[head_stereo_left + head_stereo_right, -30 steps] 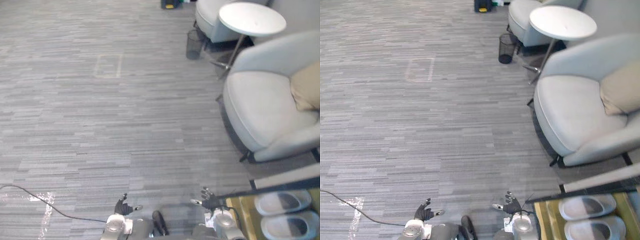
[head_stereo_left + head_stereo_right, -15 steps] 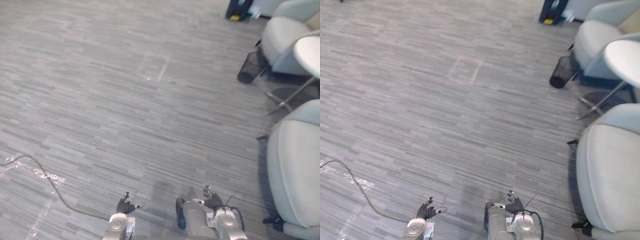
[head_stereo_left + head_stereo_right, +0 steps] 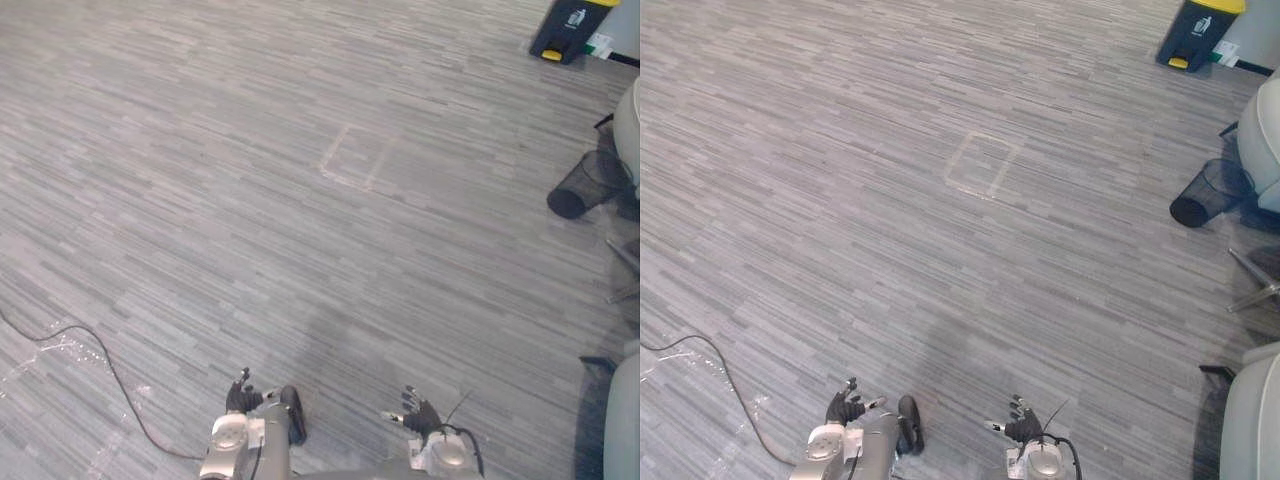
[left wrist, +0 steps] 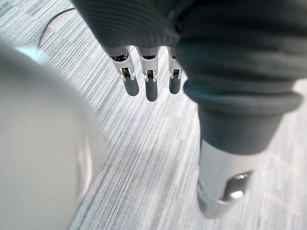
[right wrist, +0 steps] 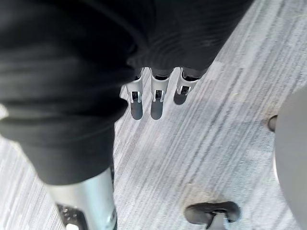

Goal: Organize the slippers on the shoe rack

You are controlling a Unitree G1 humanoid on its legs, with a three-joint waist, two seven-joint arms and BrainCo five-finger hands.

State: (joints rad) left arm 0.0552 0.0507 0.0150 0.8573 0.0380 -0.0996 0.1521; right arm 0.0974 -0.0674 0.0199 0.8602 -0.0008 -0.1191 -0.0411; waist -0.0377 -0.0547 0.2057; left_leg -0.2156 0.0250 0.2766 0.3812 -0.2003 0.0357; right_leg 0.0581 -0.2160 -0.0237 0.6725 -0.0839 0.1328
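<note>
Low at the near edge of a wide grey striped carpet floor (image 3: pixel 200 150), the robot's left hand (image 3: pixel 240 398) hangs well above the carpet. Its wrist view shows the fingers (image 4: pixel 149 86) straight and side by side, thumb (image 4: pixel 218 191) apart from them, open and empty, with only carpet past them. Just to the right along the same near edge is the right hand (image 3: pixel 420 418), held the same way: its fingers (image 5: pixel 156 103) point forward and down at the carpet, loose and empty, wide open.

Farther out, near the middle of the floor, a pale taped rectangle (image 3: pixel 353 168) marks the carpet. Toward the far right corner stands a dark bin with a yellow lid (image 3: pixel 568 28). Nearer along the right edge is a black mesh wastebasket (image 3: pixel 585 186), just beside the rounded side of a light grey armchair (image 3: pixel 1265 130). At the near right corner, the edge of a second pale chair seat (image 3: pixel 1252 420) comes into view, well apart from both hands.
</note>
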